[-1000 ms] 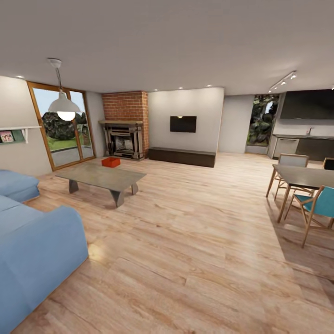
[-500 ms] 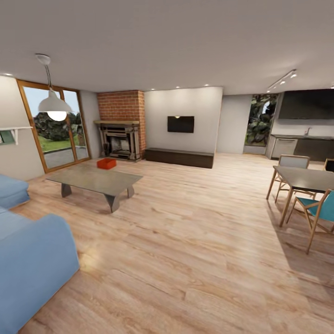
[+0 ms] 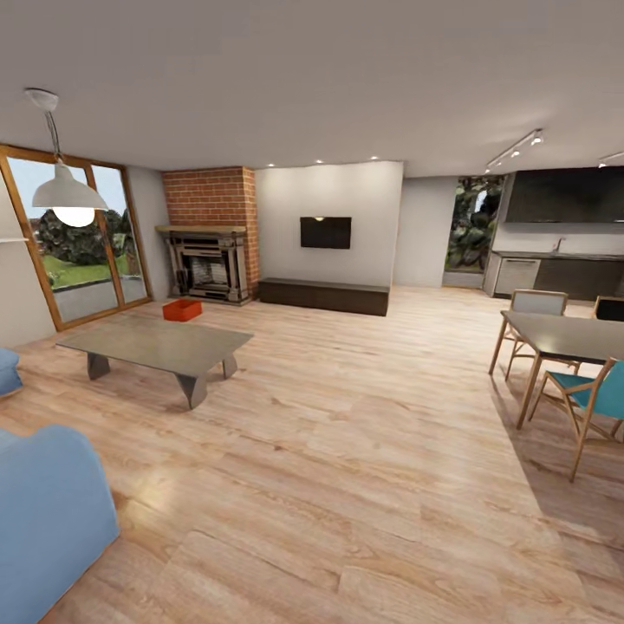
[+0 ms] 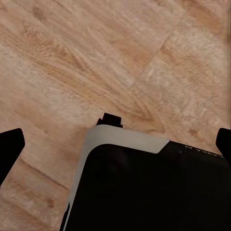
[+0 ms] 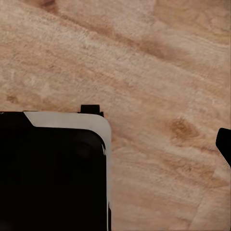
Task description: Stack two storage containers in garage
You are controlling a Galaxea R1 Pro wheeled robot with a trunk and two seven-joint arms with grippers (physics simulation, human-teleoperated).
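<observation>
- Well, over on the far left the blue sofa (image 3: 43, 511) sits near the wood-framed glass doors (image 3: 74, 251), with a white pendant lamp (image 3: 65, 191) hanging in front of them.
- Next along, a low grey coffee table (image 3: 156, 345) stands on the light wood-plank flooring (image 3: 347, 485) of the living room.
- One red-orange storage container (image 3: 182, 310) rests on that flooring just beyond the table, before the dark fireplace mantel (image 3: 204, 264) and brick chimney (image 3: 208, 198).
- Further right come a wall screen (image 3: 326, 232) and a long dark chest (image 3: 325, 295).
- At the far right stand a dining table (image 3: 563, 336) and chairs (image 3: 585, 399).
- Left pincer (image 4: 115, 144): dark fingertips show at both edges of its wrist view, spread wide above bare planks.
- Right pincer: only one fingertip (image 5: 225, 144) shows, so I cannot tell its state.
</observation>
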